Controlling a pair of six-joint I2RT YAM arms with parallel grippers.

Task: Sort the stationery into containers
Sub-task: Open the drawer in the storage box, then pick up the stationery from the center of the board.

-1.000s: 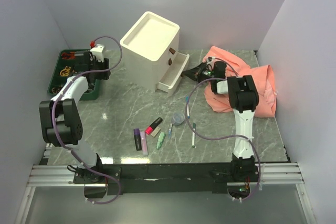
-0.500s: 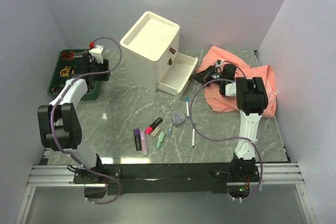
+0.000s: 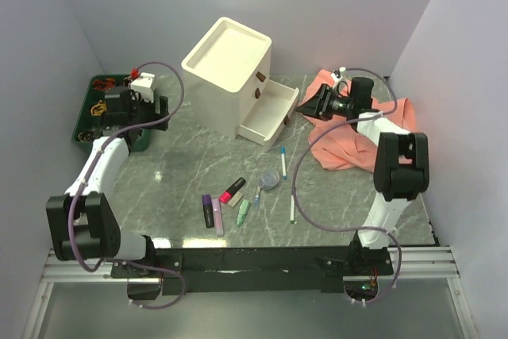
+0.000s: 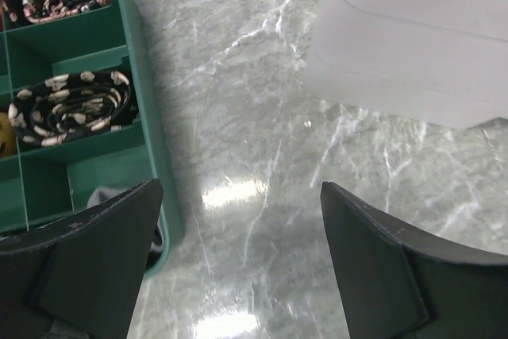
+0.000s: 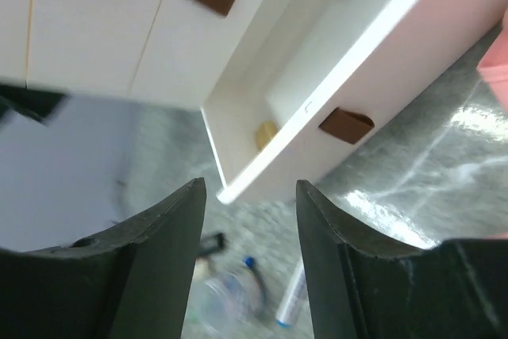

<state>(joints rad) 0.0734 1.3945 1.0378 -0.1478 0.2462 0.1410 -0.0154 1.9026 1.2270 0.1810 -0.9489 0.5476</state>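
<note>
The right wrist view is blurred. A small tan thing (image 5: 266, 134) inside the pulled-out shallow cream-white drawer (image 5: 373, 53) cannot be identified, and the small clear tape roll (image 5: 226, 295) at the lower edge is only a smear. In the left wrist view the frame cuts off the green compartment tray (image 4: 151, 140) and the boxy cream-white plastic cabinet (image 4: 413, 37).

Three brown handles (image 5: 345, 125) show, and one drawer stands open. Lower centre in the top view, on the grey marble worktop (image 3: 175, 164), lie:
- one purple highlighter (image 3: 208, 210)
- one pink highlighter (image 3: 217, 218)
- one red-and-black marker (image 3: 232, 190)
- one pale green piece (image 3: 244, 210)
- the tape roll
- two thin white pens (image 3: 291, 210)

The left gripper (image 4: 242, 196), upper left beside the tray, is spread wide and empty. The right gripper (image 5: 250, 188), just right of the drawer by a crumpled pink cloth (image 3: 349, 148), is parted and holds nothing.
</note>
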